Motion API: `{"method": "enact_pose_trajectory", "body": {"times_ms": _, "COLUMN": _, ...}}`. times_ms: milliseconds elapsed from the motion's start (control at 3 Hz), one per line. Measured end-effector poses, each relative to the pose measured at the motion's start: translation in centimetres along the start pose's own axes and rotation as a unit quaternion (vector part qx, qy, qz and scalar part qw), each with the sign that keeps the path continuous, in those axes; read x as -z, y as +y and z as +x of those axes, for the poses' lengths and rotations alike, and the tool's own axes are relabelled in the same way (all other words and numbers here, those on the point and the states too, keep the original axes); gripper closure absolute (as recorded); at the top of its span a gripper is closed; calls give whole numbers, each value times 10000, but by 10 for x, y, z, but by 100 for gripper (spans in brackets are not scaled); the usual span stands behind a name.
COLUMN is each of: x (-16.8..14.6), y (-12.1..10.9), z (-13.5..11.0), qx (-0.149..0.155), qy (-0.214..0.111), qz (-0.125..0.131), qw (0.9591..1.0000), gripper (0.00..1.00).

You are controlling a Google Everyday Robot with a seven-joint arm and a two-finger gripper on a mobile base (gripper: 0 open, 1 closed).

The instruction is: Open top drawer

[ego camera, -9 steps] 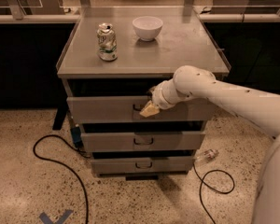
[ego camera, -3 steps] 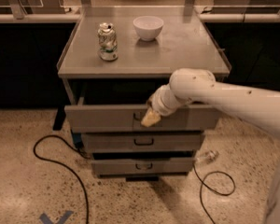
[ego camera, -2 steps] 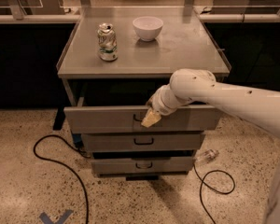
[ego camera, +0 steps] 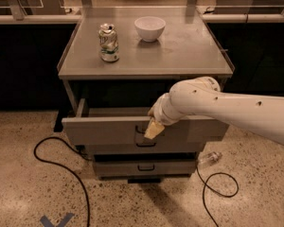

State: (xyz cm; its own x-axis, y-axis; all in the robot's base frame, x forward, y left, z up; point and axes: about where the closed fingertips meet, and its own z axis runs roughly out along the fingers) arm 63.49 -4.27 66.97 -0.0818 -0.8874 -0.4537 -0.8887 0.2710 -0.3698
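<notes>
The top drawer (ego camera: 104,129) is a wide grey metal drawer under the cabinet's top. It stands pulled out toward me, with a dark gap behind its front panel. Its small dark loop handle (ego camera: 143,141) sits at the panel's centre. My gripper (ego camera: 151,128) reaches in from the right on a white arm and sits at that handle, its tan fingertips (ego camera: 154,129) over the loop. Two narrower grey drawers (ego camera: 144,166) sit shut below.
A crushed can (ego camera: 108,42) and a white bowl (ego camera: 149,28) stand on the cabinet top (ego camera: 189,51). Black cables (ego camera: 61,167) loop on the speckled floor at left and right. A small clear bottle (ego camera: 208,158) lies by the cabinet's right foot. Dark counters stand behind.
The top drawer has slid out toward me with my gripper at its handle. It was nearly shut three seconds ago and is pulled out further than one second ago.
</notes>
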Motion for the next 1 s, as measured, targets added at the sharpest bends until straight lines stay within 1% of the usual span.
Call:
{"method": "enact_pose_trajectory", "body": {"times_ms": 333, "x": 7, "y": 17, "z": 5, "qx": 18, "qy": 158, "qz": 72, "qw": 9998, "gripper": 100}}
{"method": "enact_pose_trajectory", "body": {"times_ms": 667, "x": 14, "y": 24, "z": 5, "qx": 102, "qy": 244, "qz": 218, "qw": 9994, "gripper": 100}}
{"method": "enact_pose_trajectory", "body": {"times_ms": 1000, "x": 22, "y": 38, "z": 11, "qx": 120, "qy": 401, "qz": 305, "qw": 9987, "gripper": 100}}
